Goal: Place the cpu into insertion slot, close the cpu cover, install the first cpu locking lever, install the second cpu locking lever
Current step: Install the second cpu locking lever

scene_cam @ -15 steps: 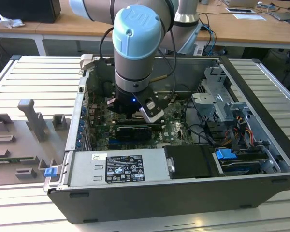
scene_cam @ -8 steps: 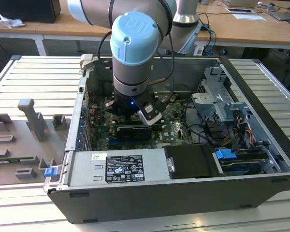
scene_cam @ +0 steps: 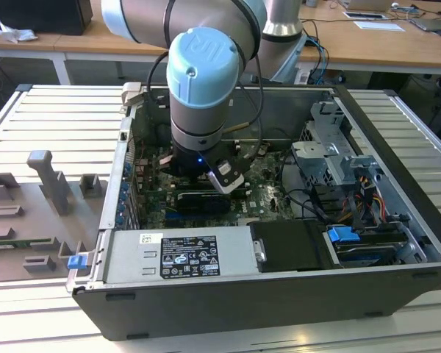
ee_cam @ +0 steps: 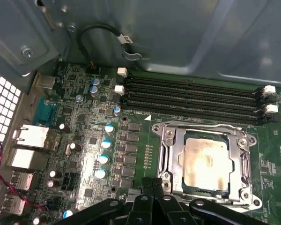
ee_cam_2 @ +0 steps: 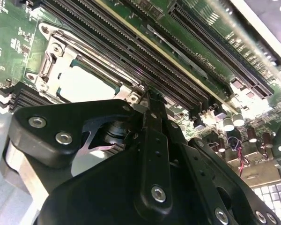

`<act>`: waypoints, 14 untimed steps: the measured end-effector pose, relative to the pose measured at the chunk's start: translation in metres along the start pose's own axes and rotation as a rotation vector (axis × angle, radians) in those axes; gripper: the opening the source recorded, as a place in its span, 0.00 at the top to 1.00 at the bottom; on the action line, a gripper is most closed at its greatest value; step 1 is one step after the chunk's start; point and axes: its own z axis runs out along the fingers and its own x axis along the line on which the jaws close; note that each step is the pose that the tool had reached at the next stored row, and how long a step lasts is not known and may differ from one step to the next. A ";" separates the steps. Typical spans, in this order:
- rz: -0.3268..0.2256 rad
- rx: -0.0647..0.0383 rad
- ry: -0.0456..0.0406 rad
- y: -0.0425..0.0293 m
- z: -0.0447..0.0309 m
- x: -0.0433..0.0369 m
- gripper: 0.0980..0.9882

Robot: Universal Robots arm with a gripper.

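First wrist view: we see the cpu (ee_cam: 206, 161) already seated in the slot (ee_cam: 171, 161), with the cover (ee_cam: 165, 152) lying flat around it, its cut-out leaving the pale chip top bare. So we judge the first two steps done, and the work now stands at the levers (we cannot make out whether either one is latched). The gripper (ee_cam: 154, 185) sits just beside the socket's near edge, its black fingers drawn close together with nothing between them; we take that narrow stance as suited to pushing a thin lever rather than carrying a part.

In the second wrist view the fingertips (ee_cam_2: 150, 101) meet at the socket's corner, close to the memory slots (ee_cam_2: 145, 56) that run alongside it.

In the exterior view the arm (scene_cam: 198, 88) reaches straight down into the open computer case (scene_cam: 279, 294), which lies on its side so the green board (scene_cam: 268, 191) faces up, giving the arm plain access from above. The case rests on a ribbed metal table (scene_cam: 404, 323), with grey fixture blocks (scene_cam: 48, 184) on the exterior view's left and wooden desks (scene_cam: 367, 44) behind.
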 end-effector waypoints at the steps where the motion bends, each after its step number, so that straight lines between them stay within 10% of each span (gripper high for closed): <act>1: 0.000 -0.001 -0.0001 0.0000 0.0001 0.0003 0.99; 14: 0.000 0.003 0.0003 0.0010 -0.0033 0.0006 0.99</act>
